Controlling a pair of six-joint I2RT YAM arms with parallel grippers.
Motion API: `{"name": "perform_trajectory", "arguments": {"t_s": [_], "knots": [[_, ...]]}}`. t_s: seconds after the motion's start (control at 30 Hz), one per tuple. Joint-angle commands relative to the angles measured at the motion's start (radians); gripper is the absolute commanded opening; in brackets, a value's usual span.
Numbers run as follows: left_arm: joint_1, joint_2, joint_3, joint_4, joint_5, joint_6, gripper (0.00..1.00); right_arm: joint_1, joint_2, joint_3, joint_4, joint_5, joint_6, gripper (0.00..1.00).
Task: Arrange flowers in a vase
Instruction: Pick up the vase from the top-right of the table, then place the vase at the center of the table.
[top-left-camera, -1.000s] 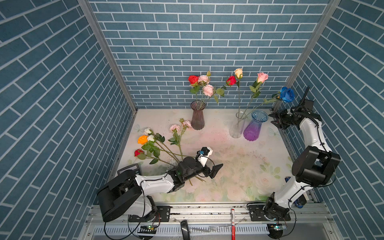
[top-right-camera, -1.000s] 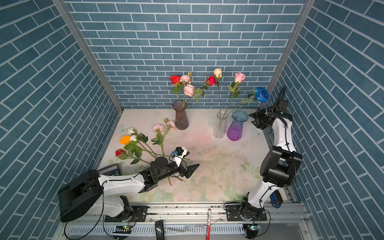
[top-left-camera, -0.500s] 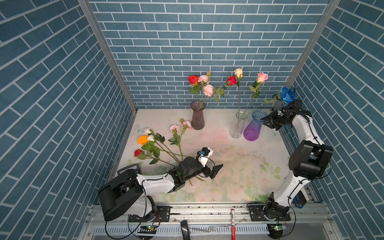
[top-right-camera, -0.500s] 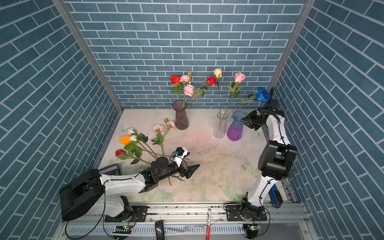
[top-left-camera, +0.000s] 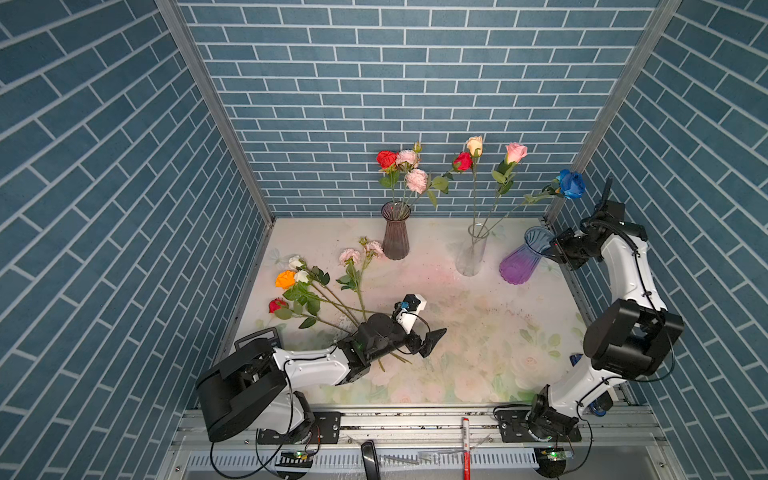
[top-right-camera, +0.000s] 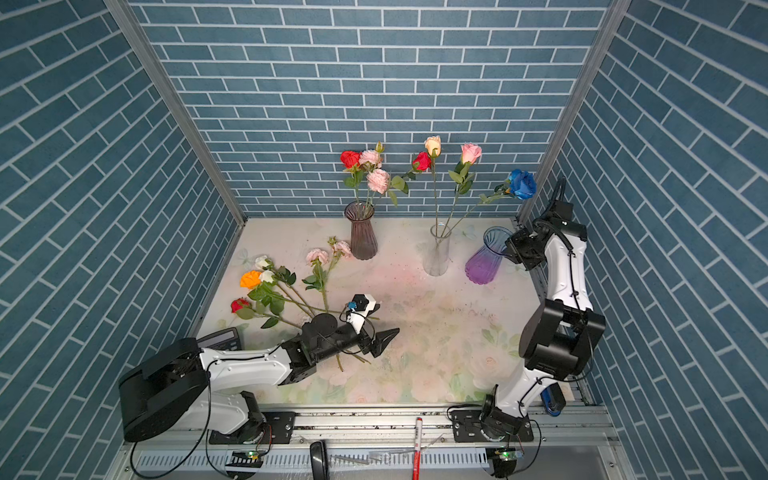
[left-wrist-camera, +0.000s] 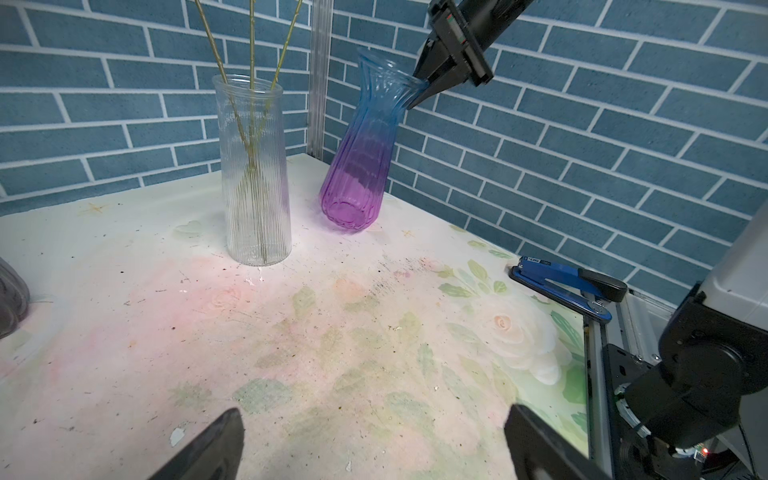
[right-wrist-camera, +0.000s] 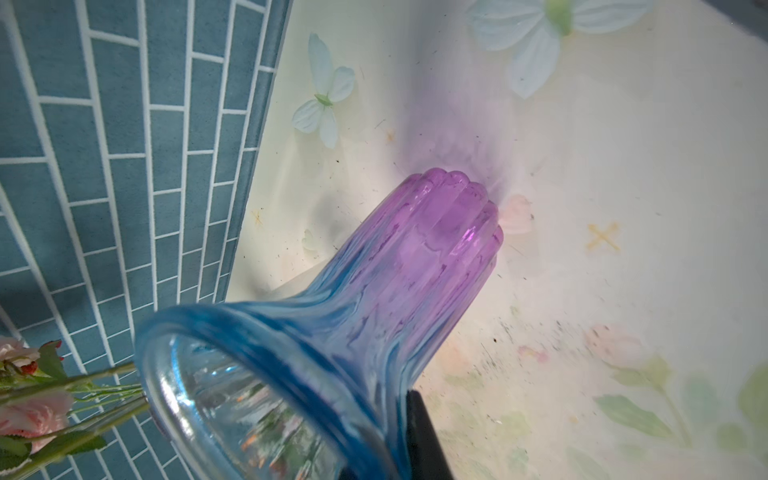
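Loose flowers (top-left-camera: 307, 293), red, orange, white and pink on leafy green stems, lie fanned on the worktop (top-left-camera: 478, 324) at left, stem ends running under the left wrist, just behind the left hand (left-wrist-camera: 374, 440), spread wide and empty. A dark vase (top-left-camera: 395, 232) carries red and pink blooms; a clear vase (top-left-camera: 471, 253) holds 3 stems. The right hand (left-wrist-camera: 422, 89) pinches the rim of a tilted purple-blue vase (left-wrist-camera: 357, 166).

Fig. 1. Robot test cell in a laboratory. 3 blue brick-patterned wall panels (top-left-camera: 415, 83) meet at bare aluminium posts (top-left-camera: 216, 108). A floral printed sheet (top-left-camera: 478, 332) covers the bench. My left arm (top-left-camera: 307, 365) and my right arm (top-left-camera: 623, 270) stand on black plates bolted to a slotted metal rail (top-left-camera: 395, 428) along the front edge.
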Motion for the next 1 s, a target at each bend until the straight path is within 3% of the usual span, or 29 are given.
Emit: {"name": "perform_trajectory", "arguments": {"t_s": [0.0,0.17,0.27,0.43,0.6,0.97], "knots": [[0.004,0.006,0.009,0.023,-0.006,-0.003,1.00,0.004,-0.178,-0.037,-0.034,-0.030,-0.058,0.00],[0.012,-0.021,-0.044,0.086,-0.074,-0.027,1.00,0.057,-0.351,-0.216,-0.032,-0.107,-0.054,0.00],[0.024,-0.051,-0.090,0.129,-0.131,-0.047,1.00,0.184,-0.395,-0.271,-0.030,-0.128,-0.048,0.00],[0.047,-0.095,-0.160,0.187,-0.199,-0.081,1.00,0.419,-0.363,-0.286,0.008,-0.151,0.016,0.00],[0.054,-0.137,-0.201,0.195,-0.234,-0.091,1.00,0.592,-0.317,-0.265,0.023,-0.047,0.054,0.00],[0.056,-0.239,-0.245,0.124,-0.286,-0.088,1.00,0.799,-0.210,-0.238,0.046,0.047,0.092,0.00]]}}
